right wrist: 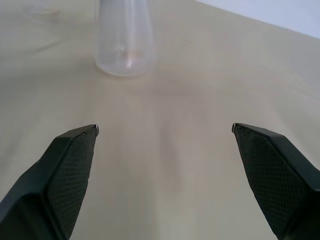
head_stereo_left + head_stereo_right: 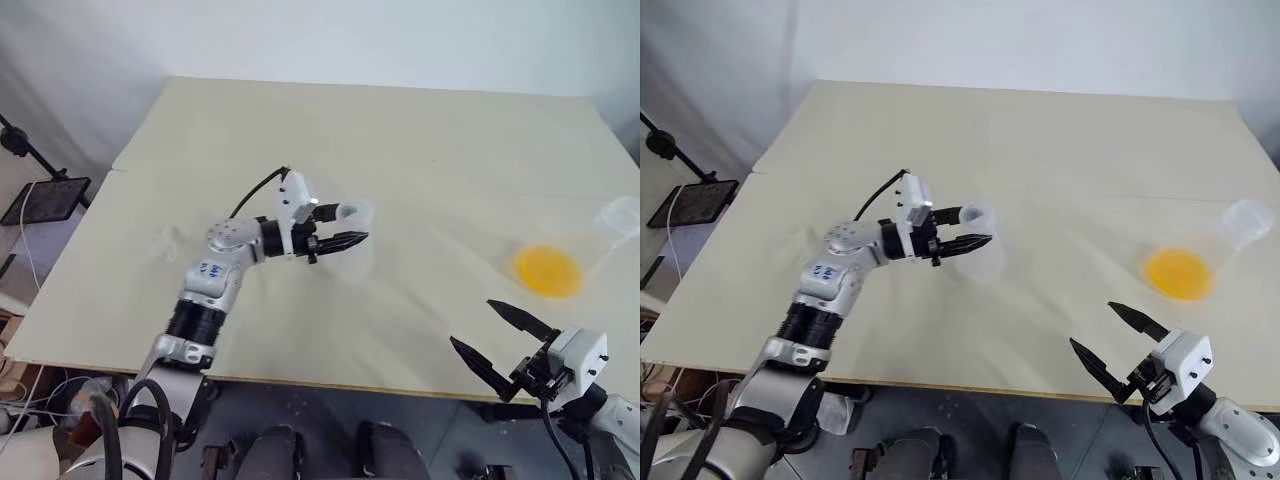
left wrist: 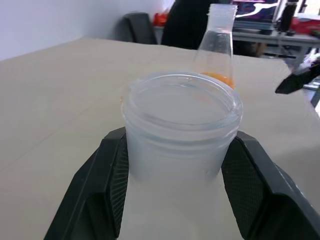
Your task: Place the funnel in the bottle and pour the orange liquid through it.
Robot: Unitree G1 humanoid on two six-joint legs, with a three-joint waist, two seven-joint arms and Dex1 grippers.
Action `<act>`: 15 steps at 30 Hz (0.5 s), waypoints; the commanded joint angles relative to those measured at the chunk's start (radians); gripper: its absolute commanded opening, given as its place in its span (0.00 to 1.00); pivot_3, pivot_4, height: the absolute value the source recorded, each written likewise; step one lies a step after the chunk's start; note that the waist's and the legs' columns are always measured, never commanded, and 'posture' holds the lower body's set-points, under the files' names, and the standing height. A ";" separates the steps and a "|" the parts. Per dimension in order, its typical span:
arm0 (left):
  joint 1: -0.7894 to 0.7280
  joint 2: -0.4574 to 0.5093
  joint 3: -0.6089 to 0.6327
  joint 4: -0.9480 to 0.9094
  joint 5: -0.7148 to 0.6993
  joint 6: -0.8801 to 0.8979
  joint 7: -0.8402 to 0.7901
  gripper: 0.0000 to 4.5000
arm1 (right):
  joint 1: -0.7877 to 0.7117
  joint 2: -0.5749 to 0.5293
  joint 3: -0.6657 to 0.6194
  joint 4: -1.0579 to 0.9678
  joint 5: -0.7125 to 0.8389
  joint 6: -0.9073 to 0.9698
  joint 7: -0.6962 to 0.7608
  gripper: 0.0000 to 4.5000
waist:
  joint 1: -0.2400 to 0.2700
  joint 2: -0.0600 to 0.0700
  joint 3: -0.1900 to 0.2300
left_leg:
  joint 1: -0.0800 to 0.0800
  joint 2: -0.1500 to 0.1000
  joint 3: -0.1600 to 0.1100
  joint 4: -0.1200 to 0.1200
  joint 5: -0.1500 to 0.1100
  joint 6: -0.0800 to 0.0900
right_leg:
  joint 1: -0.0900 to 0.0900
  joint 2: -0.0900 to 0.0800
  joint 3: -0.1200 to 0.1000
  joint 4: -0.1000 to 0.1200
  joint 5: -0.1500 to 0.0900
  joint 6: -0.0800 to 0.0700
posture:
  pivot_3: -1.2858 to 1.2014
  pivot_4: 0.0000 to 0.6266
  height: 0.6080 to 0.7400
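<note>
Left pincer (image 2: 345, 240): reaches in level from the left over the middle of the surface (image 2: 420, 130), its two black fingers (image 3: 112, 175) partly closed, one on each side of the neck of the bottle (image 2: 352, 235). In the left wrist view the ribbed inner pads press against the neck just under its wide round mouth, so the bottle is gripped.

Right pincer (image 2: 500, 345): low at the near right edge of the surface, fingers spread wide, nothing between them. In the right wrist view its two fingertips (image 1: 75, 150) stand well apart over bare surface, pointing toward the bottle.

Bottle: clear, colourless, upright near the centre of the surface, mouth open at the top. Whether its base rests on the surface or is just lifted cannot be told.

Larger flask (image 2: 600, 245): clear, with a wide base, at the right side of the surface, well apart from the bottle. Its narrow neck (image 3: 216, 37) rises behind the bottle's mouth in the left wrist view.

Orange liquid (image 2: 547, 271): a shallow bright yellow-orange pool in the bottom of the larger flask.

Funnel (image 2: 165, 240): a faint clear shape on the surface to the left of the left arm, apart from both pincers; its outline is barely readable.

Surface: pale beige, plain.
</note>
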 commanded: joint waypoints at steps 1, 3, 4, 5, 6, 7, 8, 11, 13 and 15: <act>-0.091 -0.061 -0.038 0.165 0.089 -0.150 -0.004 0.51 | 0.042 0.036 -0.029 -0.078 -0.007 -0.035 -0.044 1.00 | -0.003 0.000 0.000 | 0.000 0.000 0.000 0.000 0.000 0.000 | 0.000 0.000 0.000 0.000 0.000 0.000 | 0.52 0.24 1.00; -0.125 -0.099 -0.041 0.244 0.106 -0.193 -0.014 0.51 | 0.071 0.059 -0.027 -0.102 -0.018 -0.046 -0.062 1.00 | -0.002 0.000 0.000 | 0.000 0.000 0.001 0.000 0.000 0.000 | 0.000 0.000 0.000 0.000 0.000 0.000 | 0.52 0.24 1.00; -0.139 -0.113 -0.043 0.270 0.113 -0.199 -0.021 0.51 | 0.085 0.070 -0.024 -0.114 -0.024 -0.053 -0.072 1.00 | -0.004 0.000 0.000 | 0.000 0.000 0.001 0.000 0.000 0.000 | 0.000 0.000 0.000 0.000 0.000 0.000 | 0.52 0.24 1.00; -0.150 -0.120 -0.047 0.289 0.123 -0.213 -0.028 0.51 | 0.095 0.080 -0.022 -0.123 -0.030 -0.057 -0.080 1.00 | -0.005 0.000 0.000 | 0.000 0.000 0.001 0.000 0.000 0.000 | 0.000 0.000 0.000 0.000 0.000 0.000 | 0.52 0.24 1.00; -0.157 -0.124 -0.049 0.302 0.133 -0.232 -0.032 0.51 | 0.102 0.085 -0.020 -0.129 -0.034 -0.060 -0.085 1.00 | -0.006 0.000 0.000 | 0.000 0.000 0.001 0.000 0.000 0.000 | 0.000 0.000 0.001 -0.001 0.000 0.000 | 0.52 0.24 1.00; -0.162 -0.131 -0.046 0.313 0.135 -0.243 -0.037 0.51 | 0.106 0.090 -0.018 -0.134 -0.038 -0.063 -0.091 1.00 | -0.007 0.000 0.000 | 0.000 0.000 0.001 0.000 0.000 0.000 | 0.000 0.000 0.000 0.000 0.000 0.000 | 0.52 0.24 1.00; -0.166 -0.139 -0.040 0.320 0.132 -0.251 -0.043 0.51 | 0.110 0.093 -0.015 -0.136 -0.041 -0.066 -0.094 1.00 | -0.008 0.000 0.000 | 0.000 0.000 0.001 0.000 0.000 0.000 | 0.000 0.000 0.001 -0.001 0.000 0.000 | 0.52 0.24 1.00; -0.171 -0.151 -0.038 0.336 0.137 -0.261 -0.059 0.51 | 0.111 0.101 -0.007 -0.137 -0.049 -0.072 -0.103 1.00 | -0.009 0.000 0.000 | 0.000 0.000 0.001 0.000 0.000 0.000 | 0.000 0.000 0.001 0.000 0.000 0.000 | 0.52 0.24 1.00; -0.167 -0.149 -0.037 0.329 0.134 -0.251 -0.076 0.67 | 0.102 0.100 0.000 -0.134 -0.054 -0.073 -0.107 1.00 | -0.009 0.000 0.000 | 0.000 0.000 0.001 0.000 0.000 0.001 | 0.000 0.000 0.001 0.000 0.000 0.000 | 0.52 0.24 1.00; -0.159 -0.140 -0.028 0.312 0.131 -0.244 -0.078 0.79 | 0.089 0.096 0.006 -0.131 -0.052 -0.071 -0.108 1.00 | -0.009 0.000 0.000 | 0.000 0.000 0.001 0.000 0.000 0.001 | 0.000 -0.001 0.001 0.000 0.000 0.000 | 0.52 0.24 1.00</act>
